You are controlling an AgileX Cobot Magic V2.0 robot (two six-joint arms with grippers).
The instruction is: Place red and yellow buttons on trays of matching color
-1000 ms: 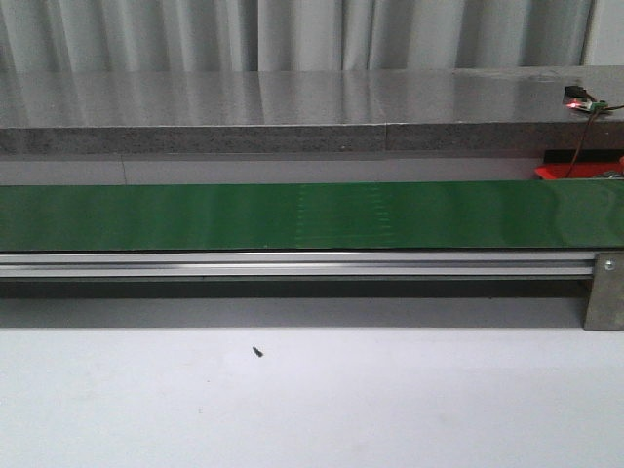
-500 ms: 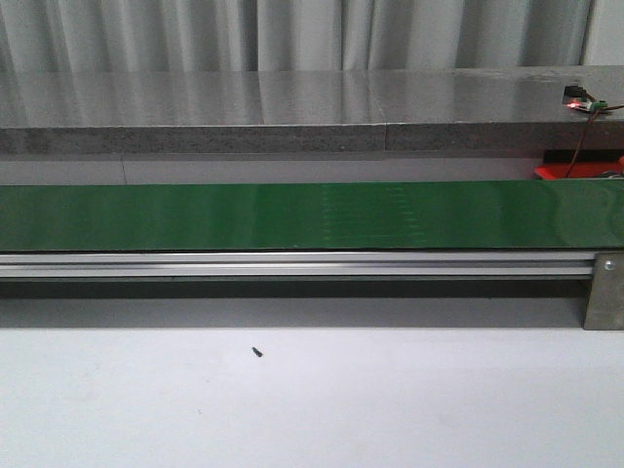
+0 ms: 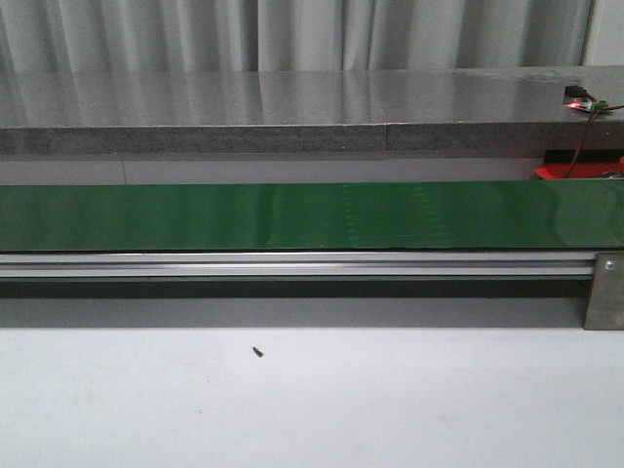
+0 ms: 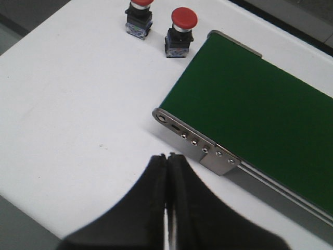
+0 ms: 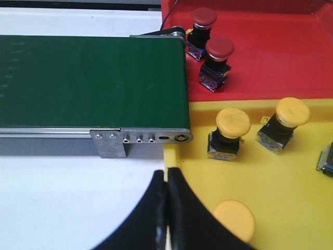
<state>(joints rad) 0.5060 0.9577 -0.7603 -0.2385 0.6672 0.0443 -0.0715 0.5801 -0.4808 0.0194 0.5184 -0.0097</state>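
Between picks: left gripper (image 4: 167, 172) and right gripper (image 5: 166, 192) pressed together, empty. Next: reaching for red buttons (image 4: 179, 34) beyond belt (image 4: 250, 104) end.

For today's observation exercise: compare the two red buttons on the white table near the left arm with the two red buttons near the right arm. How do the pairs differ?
The left pair stands on the bare white table, off any tray; the right pair already sits on the red tray. The left pair stands upright side by side; the right pair looks tilted, one behind the other. Both pairs share red mushroom caps on dark bodies and stand beside an end of the green belt.
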